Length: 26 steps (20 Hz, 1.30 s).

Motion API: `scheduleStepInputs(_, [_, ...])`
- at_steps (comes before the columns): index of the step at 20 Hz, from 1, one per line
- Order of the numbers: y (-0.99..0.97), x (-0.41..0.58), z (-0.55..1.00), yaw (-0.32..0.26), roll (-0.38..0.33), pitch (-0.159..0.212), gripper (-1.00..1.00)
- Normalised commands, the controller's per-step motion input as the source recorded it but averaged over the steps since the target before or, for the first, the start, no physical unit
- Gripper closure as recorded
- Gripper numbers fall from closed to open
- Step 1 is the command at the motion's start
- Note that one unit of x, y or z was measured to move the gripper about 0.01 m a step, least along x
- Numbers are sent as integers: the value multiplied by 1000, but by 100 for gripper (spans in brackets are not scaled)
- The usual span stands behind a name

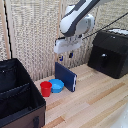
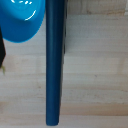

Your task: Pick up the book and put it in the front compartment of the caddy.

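The white arm reaches down, its claw hanging just above the upright book on the wooden desk; the claw is open. The caddy stands well apart.

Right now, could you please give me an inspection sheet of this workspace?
Surface: light wooden table.
Job's things: book standing on edge; caddy at the exterior view's left, compartments look empty.
Clutter: red cup, blue bowl, black appliance.
Grippers: gripper above the book, holding nothing; jaws open.
Cables: dark line behind the arm.
Surroundings: beige slatted wall.
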Motion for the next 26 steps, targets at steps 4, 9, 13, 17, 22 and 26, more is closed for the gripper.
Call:
scheduleStepInputs(4, [-4, 238, -334, -10, -14, 79, -100])
scheduleStepInputs(9, [15, 262, -340, -55, -18, 101, -100])
scheduleStepInputs(13, [-18, 352, -311, -65, 0, 74, -100])
scheduleStepInputs(17, [0, 346, -154, -55, 0, 38, -100])
scheduleStepInputs(22, [-27, 212, -94, -26, 0, 13, 100])
scheduleStepInputs(26, [-6, 19, -86, 0, -3, 19, 100])
